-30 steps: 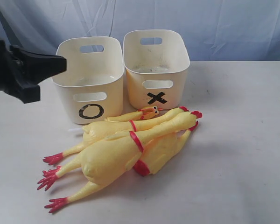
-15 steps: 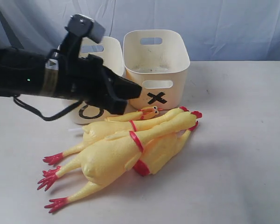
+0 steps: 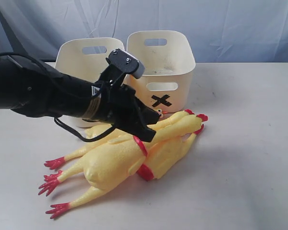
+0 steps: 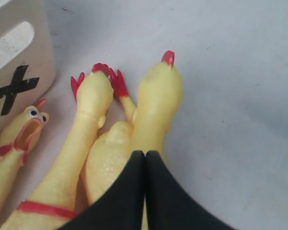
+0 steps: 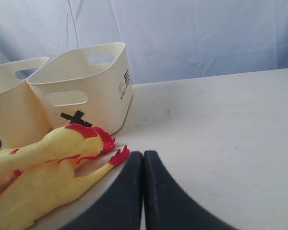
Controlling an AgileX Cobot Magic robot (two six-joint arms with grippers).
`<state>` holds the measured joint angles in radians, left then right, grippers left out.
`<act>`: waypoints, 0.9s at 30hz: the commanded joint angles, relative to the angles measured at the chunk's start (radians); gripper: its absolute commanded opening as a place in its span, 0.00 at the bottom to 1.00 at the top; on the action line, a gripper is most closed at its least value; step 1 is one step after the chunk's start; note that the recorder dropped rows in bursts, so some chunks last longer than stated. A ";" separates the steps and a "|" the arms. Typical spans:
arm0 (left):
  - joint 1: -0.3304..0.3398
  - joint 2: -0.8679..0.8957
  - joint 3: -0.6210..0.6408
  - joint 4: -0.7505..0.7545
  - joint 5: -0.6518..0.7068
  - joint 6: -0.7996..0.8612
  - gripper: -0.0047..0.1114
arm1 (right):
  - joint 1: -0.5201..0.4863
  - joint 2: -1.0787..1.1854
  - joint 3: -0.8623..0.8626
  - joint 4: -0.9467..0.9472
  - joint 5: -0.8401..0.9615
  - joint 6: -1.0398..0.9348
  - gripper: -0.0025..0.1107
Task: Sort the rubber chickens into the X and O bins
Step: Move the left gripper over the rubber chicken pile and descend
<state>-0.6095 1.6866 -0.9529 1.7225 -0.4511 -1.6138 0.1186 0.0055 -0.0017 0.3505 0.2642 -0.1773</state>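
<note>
The rubber chickens lie piled in front of the bins. The largest long chicken (image 3: pixel 113 163) is in front. A second long chicken (image 3: pixel 98 135) lies behind it, and the stubby one (image 3: pixel 167 154) lies partly beneath it. Only the head of the small thin chicken (image 4: pixel 28 128) shows, near the X bin (image 3: pixel 161 52). The O bin (image 3: pixel 81 53) has its mark hidden by my left arm. My left gripper (image 3: pixel 149 135) is shut and empty, just above the front chicken's neck (image 4: pixel 156 96). My right gripper (image 5: pixel 143 154) is shut and empty, well above the table near a red foot (image 5: pixel 118 156).
A blue-grey cloth backdrop (image 3: pixel 230 24) hangs behind the bins. The white tabletop (image 3: pixel 245 143) stretches to the right of the pile. My left arm's cable (image 3: pixel 69 130) loops beneath the forearm in front of the O bin.
My left arm has swung in from the left edge, crossed in front of the O bin and come down over the chicken pile. The chickens and bins have not moved.
</note>
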 commanded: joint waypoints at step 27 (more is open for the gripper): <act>-0.102 0.000 -0.062 -0.455 0.228 0.427 0.04 | 0.022 -0.005 0.002 0.002 -0.008 -0.002 0.01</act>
<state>-0.6933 1.6866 -1.0120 1.5279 -0.2861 -1.4060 0.1380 0.0055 -0.0017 0.3505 0.2642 -0.1773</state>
